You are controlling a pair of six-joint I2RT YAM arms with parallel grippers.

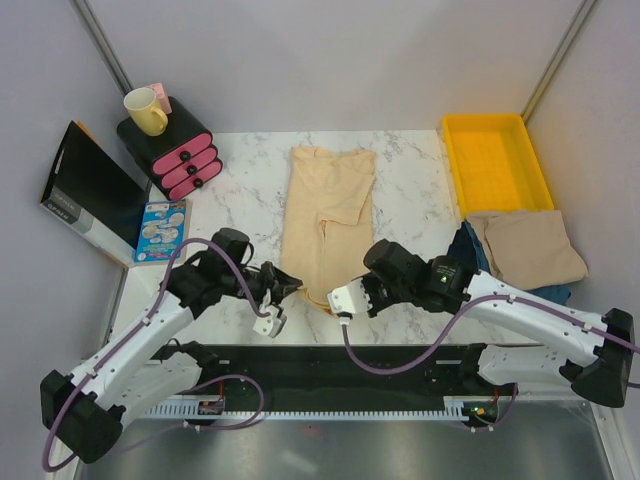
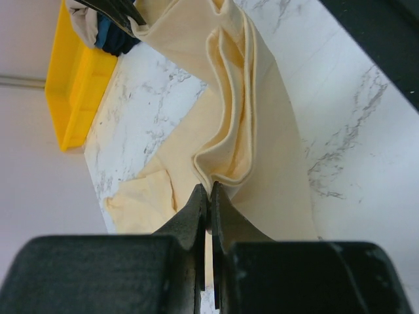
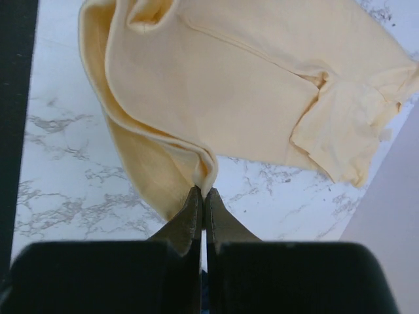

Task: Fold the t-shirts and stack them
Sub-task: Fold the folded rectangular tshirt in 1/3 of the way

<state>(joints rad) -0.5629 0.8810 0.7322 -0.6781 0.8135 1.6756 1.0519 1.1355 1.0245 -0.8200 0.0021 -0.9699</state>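
A pale cream t-shirt [image 1: 330, 205] lies folded into a long strip down the middle of the marble table. Its near end is lifted off the surface between the two grippers. My left gripper [image 1: 288, 281] is shut on the near left corner of that t-shirt [image 2: 242, 98], with folds of cloth pinched at the tips [image 2: 210, 190]. My right gripper [image 1: 330, 298] is shut on the near right corner of the t-shirt [image 3: 229, 85], with the hem bunched between its tips [image 3: 204, 191]. A second, beige t-shirt [image 1: 527, 248] lies folded at the right, on top of a dark blue garment [image 1: 466, 248].
A yellow tray [image 1: 497, 160] stands at the back right, just beyond the folded pile. At the back left are pink drawers [image 1: 180, 155] with a yellow mug [image 1: 146, 110] on top, a black box [image 1: 85, 190] and a blue card [image 1: 160, 230]. A black rail [image 1: 330, 370] runs along the near edge.
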